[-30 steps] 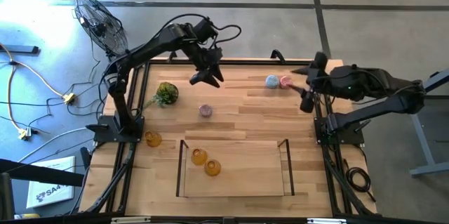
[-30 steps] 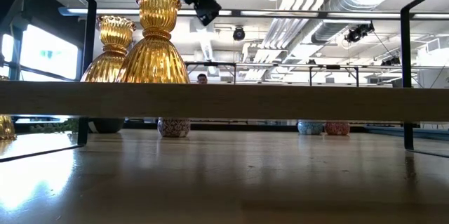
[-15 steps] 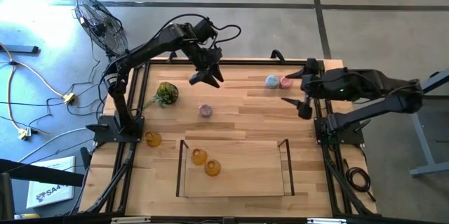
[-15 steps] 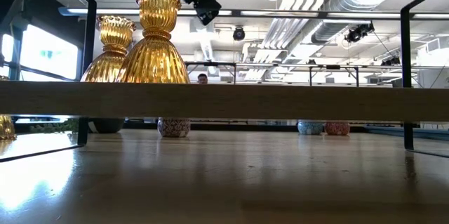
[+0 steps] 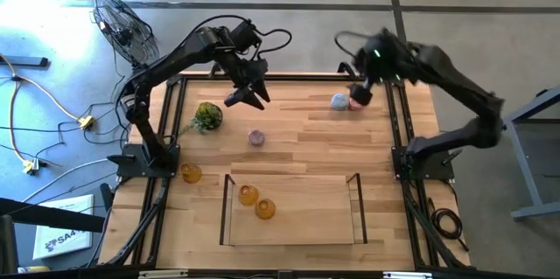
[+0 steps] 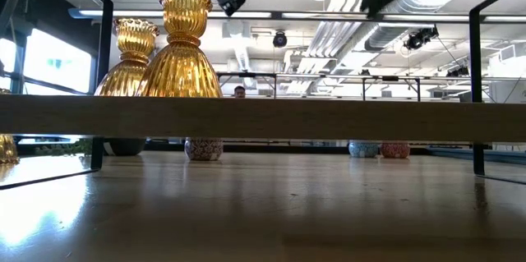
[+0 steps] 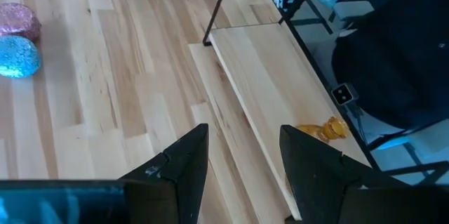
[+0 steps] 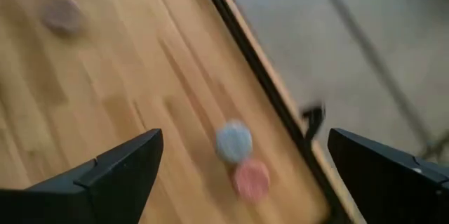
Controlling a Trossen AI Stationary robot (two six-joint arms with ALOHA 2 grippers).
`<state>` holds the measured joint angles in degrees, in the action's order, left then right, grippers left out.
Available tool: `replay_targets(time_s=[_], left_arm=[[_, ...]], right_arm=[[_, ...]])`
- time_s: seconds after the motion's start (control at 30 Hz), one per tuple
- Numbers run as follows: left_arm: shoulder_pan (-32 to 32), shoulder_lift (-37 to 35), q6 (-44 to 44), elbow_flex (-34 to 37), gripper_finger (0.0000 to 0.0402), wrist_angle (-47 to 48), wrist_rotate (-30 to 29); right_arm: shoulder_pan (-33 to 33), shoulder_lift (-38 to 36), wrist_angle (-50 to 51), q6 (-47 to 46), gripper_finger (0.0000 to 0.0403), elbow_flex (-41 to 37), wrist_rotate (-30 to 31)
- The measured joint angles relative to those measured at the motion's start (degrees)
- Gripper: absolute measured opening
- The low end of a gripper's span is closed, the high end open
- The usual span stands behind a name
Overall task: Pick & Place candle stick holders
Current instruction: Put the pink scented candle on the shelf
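Observation:
Near the table's far right, a pink candle stick holder (image 5: 356, 102) and a pale blue one (image 5: 339, 101) stand side by side. My right gripper (image 5: 360, 93) hangs open over them, touching nothing; its wrist view shows the blue holder (image 8: 233, 142) and the pink holder (image 8: 251, 180) below, between its fingers. My left gripper (image 5: 247, 97) hovers open and empty above the far middle of the table. A purple holder (image 5: 255, 138) stands mid-table. One amber holder (image 5: 191, 172) stands left of the tray (image 5: 297, 226), and two more amber holders (image 5: 248, 195) (image 5: 265, 209) stand in it.
A green plant ball (image 5: 207, 115) lies left of the purple holder. A fan (image 5: 122, 30) stands off the table's far left corner. The tray's black posts (image 5: 357, 183) rise at its corners. Bare wood (image 5: 306, 139) lies between the tray and the far holders.
My right gripper has swung from the table's right edge toward the far edge, tipping downward, and now hangs over the pink and blue holders. My left gripper has drifted a little toward the table's left. No holder has moved.

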<state>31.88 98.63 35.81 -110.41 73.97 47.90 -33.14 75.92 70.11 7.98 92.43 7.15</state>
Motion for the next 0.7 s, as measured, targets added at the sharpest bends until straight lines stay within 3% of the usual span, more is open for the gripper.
replay_targets(time_s=[0.27, 0.43, 0.7], left_arm=[[0.0, 0.1, 2.9, 3.0, 0.0172, 2.1, 2.8], [0.0, 0.1, 3.8, 6.9, 0.0172, 0.6, 3.5], [0.0, 0.1, 4.5, 9.0, 0.0172, -0.6, 3.6]], right_arm=[[-13.3, 8.7, 14.4, 18.0, 0.0394, -1.4, -3.5], [-16.0, 6.7, 4.9, 27.4, 0.0394, -11.4, -9.7], [-17.6, 6.2, -7.8, 30.1, 0.0393, -24.8, -5.4]])
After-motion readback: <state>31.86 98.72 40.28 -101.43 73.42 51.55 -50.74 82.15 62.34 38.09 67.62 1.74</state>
